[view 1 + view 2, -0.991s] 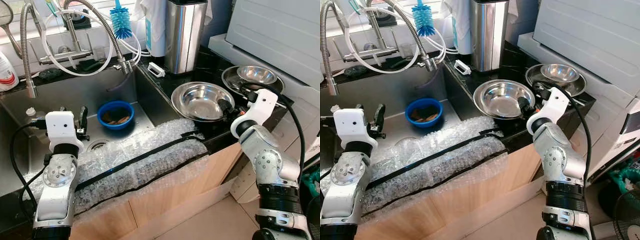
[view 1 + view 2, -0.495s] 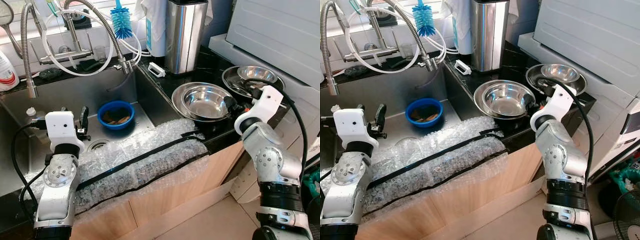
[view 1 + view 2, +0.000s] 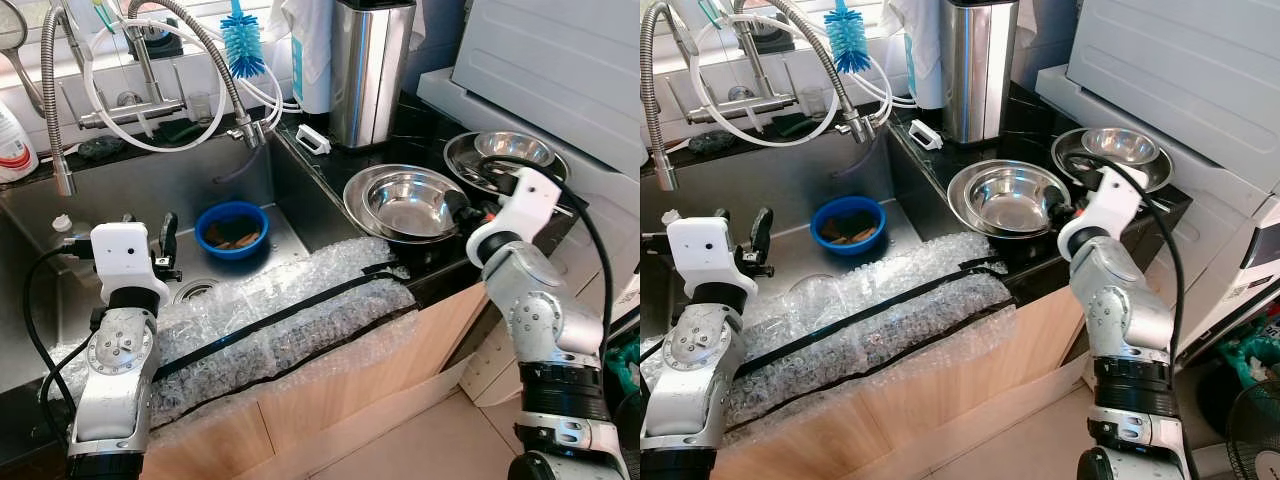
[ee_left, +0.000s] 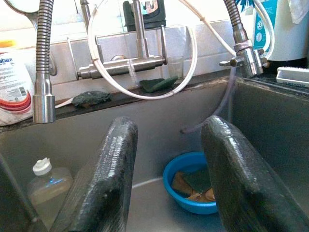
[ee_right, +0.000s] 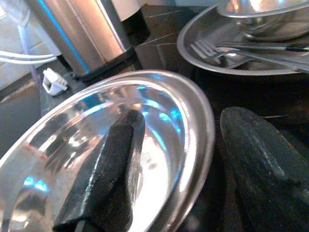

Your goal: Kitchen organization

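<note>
A wide steel bowl (image 3: 400,200) sits on the black counter right of the sink, with a smaller steel bowl nested inside it. My right gripper (image 3: 462,207) is at its right rim, open. In the right wrist view one finger (image 5: 111,169) lies inside the bowl and the other finger (image 5: 260,154) is outside the rim (image 5: 205,125). My left gripper (image 3: 165,240) hangs open over the sink (image 3: 130,190), holding nothing. Beyond it a blue bowl (image 4: 193,186) with brown scraps rests on the sink floor.
Behind the right gripper a steel plate (image 3: 470,160) carries a small bowl (image 3: 513,148) and a fork (image 5: 231,48). A tall steel canister (image 3: 365,70) stands at the back. Bubble wrap (image 3: 280,310) covers the counter's front edge. Faucet hoses (image 3: 200,50) arch over the sink; a soap bottle (image 4: 46,181) stands inside.
The right gripper shifted only slightly at the bowl's rim. The smaller bowl nested inside has shifted to the right. The left arm has not moved.
</note>
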Robot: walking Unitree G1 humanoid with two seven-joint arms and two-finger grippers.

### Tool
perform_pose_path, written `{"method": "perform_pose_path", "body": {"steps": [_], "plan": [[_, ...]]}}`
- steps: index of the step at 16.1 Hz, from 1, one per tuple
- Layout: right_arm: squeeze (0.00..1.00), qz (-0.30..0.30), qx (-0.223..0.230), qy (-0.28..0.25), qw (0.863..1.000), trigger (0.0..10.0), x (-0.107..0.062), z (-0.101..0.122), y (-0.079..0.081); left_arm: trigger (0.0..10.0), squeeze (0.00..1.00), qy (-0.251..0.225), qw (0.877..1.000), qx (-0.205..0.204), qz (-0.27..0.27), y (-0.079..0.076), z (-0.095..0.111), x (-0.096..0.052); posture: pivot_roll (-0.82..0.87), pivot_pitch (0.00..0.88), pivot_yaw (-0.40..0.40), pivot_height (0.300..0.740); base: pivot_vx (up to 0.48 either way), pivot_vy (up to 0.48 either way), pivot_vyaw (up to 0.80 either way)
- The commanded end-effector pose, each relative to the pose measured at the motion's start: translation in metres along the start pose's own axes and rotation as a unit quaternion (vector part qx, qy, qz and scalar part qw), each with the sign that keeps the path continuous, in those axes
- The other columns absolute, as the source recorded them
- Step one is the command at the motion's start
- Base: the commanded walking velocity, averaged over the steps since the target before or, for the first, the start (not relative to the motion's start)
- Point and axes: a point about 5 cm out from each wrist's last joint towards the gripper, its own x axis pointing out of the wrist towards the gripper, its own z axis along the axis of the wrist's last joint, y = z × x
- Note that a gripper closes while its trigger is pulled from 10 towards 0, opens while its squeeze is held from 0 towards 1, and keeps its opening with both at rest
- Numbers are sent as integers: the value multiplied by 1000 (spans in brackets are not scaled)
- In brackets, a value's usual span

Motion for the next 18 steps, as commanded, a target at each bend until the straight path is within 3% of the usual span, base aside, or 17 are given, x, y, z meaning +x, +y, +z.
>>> {"method": "perform_pose_path", "body": {"steps": [1, 6, 15, 16, 17, 18], "plan": [[0, 12, -9, -6, 1000, 10000, 0, 6, 5, 10000, 0, -13, 1000, 4, 0, 0, 7, 2, -26, 0, 9, 740, 0, 0, 0], [0, 20, -28, 3, 999, 10000, 0, 2, 7, 10000, 0, -13, 1000, 6, -3, -2, 7, 2, -26, 0, 9, 740, 0, 0, 0], [0, 25, -22, 24, 999, 10000, 2, -7, 10, 10000, 0, -18, 1000, 20, -12, -4, 8, 1, -24, 0, 9, 740, 0, 0, 0], [0, 26, -20, 24, 999, 3843, 2, -7, 10, 10000, 0, -18, 1000, 20, -12, -4, 8, 1, -23, 0, 9, 740, 0, 0, 0], [0, 28, -17, 24, 999, 196, 1, -7, 11, 10000, 0, -18, 1000, 20, -12, -4, 8, 1, -24, 0, 8, 740, 0, 0, 0], [0, 29, -17, 24, 999, 1216, 1, -7, 11, 10000, 0, -19, 1000, 21, -12, -4, 8, 1, -22, 0, 9, 740, 0, 0, 0]]}}
